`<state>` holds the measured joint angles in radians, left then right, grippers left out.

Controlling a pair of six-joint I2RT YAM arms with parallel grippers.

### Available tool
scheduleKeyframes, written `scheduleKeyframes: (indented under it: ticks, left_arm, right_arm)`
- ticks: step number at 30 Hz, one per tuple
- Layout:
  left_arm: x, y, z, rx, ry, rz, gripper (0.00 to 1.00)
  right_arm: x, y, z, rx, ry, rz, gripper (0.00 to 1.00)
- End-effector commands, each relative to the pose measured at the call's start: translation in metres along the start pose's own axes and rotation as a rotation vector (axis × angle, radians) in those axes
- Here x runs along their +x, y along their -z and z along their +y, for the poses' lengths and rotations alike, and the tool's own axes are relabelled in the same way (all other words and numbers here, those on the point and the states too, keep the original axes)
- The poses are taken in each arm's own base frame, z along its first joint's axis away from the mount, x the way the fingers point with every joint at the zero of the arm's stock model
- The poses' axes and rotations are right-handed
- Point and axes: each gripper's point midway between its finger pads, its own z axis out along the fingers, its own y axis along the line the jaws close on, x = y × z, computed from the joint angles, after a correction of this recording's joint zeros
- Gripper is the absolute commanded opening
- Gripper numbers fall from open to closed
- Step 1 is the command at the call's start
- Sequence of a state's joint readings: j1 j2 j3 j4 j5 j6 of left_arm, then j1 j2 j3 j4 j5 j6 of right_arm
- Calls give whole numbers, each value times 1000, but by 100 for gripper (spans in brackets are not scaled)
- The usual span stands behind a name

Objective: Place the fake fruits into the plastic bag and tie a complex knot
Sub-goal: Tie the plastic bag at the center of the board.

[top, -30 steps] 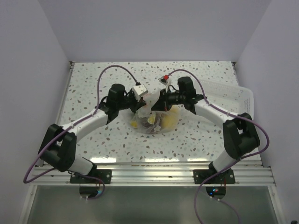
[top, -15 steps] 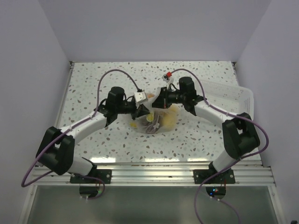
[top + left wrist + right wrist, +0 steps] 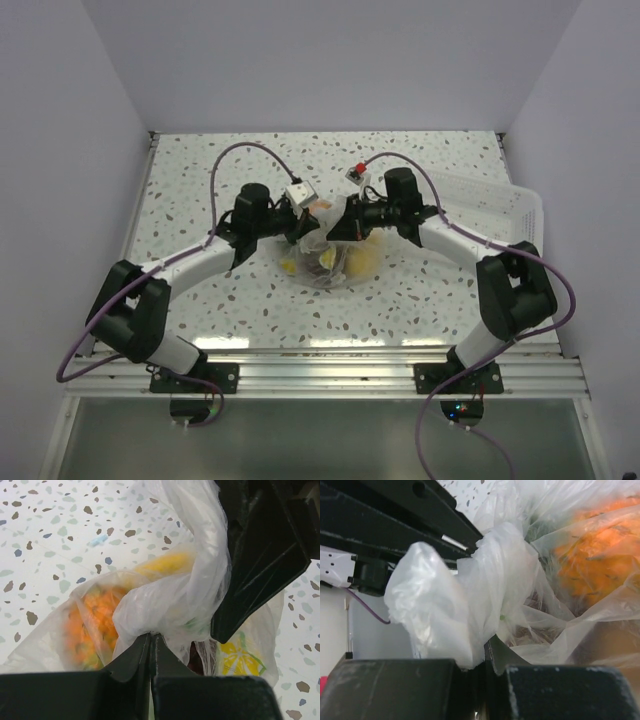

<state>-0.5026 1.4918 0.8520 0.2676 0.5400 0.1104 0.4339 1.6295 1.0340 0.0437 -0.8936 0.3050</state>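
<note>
L gripper (image 3: 151, 639) & R gripper (image 3: 487, 657) both clamped on plastic bag (image 3: 170, 595) neck; bag at centre of table (image 3: 200, 170), fake fruits (image 3: 90, 622) inside. Risk imo: if I pull too hard, thin film tears or slips out, knot (image 3: 495, 575) loosens.

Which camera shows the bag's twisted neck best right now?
Right wrist: the twisted neck fills the frame, pinched in the right claw. Left wrist shows only a fold of it in the left claw. Top external shows a small whitish bunch between the claws.
</note>
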Motion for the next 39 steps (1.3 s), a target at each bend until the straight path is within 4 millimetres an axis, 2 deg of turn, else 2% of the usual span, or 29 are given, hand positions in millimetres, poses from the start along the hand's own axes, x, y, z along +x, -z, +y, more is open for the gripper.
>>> scheduleKeyframes:
  ticks: [1,3,6,10,11,17,20,21,23,25,26,28,30,31,34,39]
  left_arm:
    - [-41,3,16,-74,-35,-128,0]
    - [-40,3,18,-81,-29,-126,0]
    - [-41,7,9,-34,-35,-135,0]
    - [-41,22,-23,139,-73,-159,0]
    - [-34,24,-27,156,-72,-134,0]
    - [-28,38,-57,288,-107,-134,0]
    - [-17,33,-62,300,-101,-94,0]
    - [-14,29,-60,297,-92,-79,0]
    - [-10,21,-53,258,-85,-58,0]
    - [-2,12,-40,189,-69,-26,0]
    - [-7,8,-32,152,-65,-40,0]
    - [-4,-1,-7,41,-34,-21,0]
    - [-8,-4,5,1,-31,-31,0]
    - [-21,-4,9,-12,-47,-82,0]
    - [-36,-3,11,-15,-37,-140,0]
    - [-42,-7,9,5,-14,-166,0]
  right_arm:
    - [-6,9,27,-96,61,18,0]
    - [-6,9,29,-107,52,21,0]
    - [-12,8,30,-114,52,8,0]
    - [-19,7,29,-130,41,-18,0]
    - [-19,7,28,-122,36,-20,0]
    - [-29,6,19,-55,10,-51,0]
    - [-38,5,17,-37,-14,-97,0]
    - [-37,3,16,-38,-30,-104,0]
    - [-45,4,26,-79,-40,-134,0]
    - [-46,5,34,-119,-46,-133,0]
    - [-45,5,36,-130,-44,-127,0]
    - [-38,7,41,-160,-34,-101,0]
    - [-28,9,39,-151,-19,-60,0]
    - [-24,11,38,-146,-11,-46,0]
    - [-12,13,36,-135,24,-9,0]
    - [-6,13,35,-150,32,18,0]
